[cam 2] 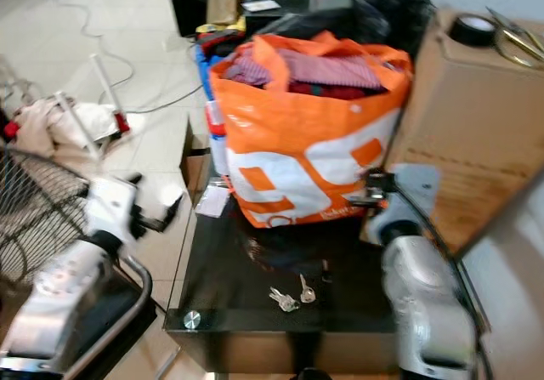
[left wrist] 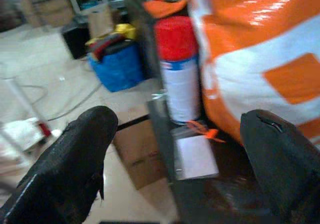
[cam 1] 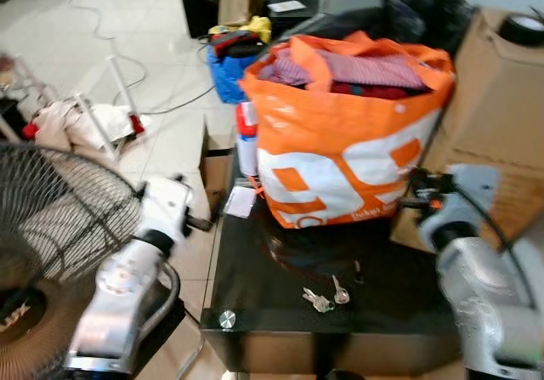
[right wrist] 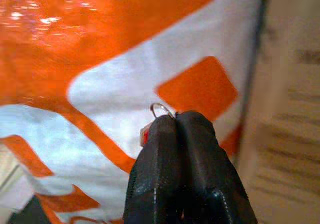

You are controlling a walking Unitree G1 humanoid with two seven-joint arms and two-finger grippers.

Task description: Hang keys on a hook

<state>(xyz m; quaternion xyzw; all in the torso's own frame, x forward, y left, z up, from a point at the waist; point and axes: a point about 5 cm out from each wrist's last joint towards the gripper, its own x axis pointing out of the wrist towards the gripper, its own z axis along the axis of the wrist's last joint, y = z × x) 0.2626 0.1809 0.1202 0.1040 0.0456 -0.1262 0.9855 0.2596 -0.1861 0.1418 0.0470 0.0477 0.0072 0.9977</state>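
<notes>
A small bunch of silver keys [cam 1: 323, 297] lies on the black glossy table [cam 1: 255, 286] near its front edge, in front of the orange bag. My right gripper [cam 1: 415, 191] is held up beside the bag's right side, between the bag and the cardboard box. In the right wrist view its fingers [right wrist: 165, 149] are shut, with a thin metal ring [right wrist: 162, 108] and a bit of red sticking out at the tips. My left gripper [left wrist: 175, 184] hangs open off the table's left edge, its fingers [left wrist: 65, 169] wide apart, pointing at the table's corner.
A full orange-and-white bag [cam 1: 340, 150] of clothes fills the back of the table. A red-capped spray can [left wrist: 180, 68] stands at its left. A tall cardboard box [cam 1: 501, 99] is at the right and a standing fan [cam 1: 51, 218] at the left. Cables and a white rack [cam 1: 93, 116] lie on the tiled floor.
</notes>
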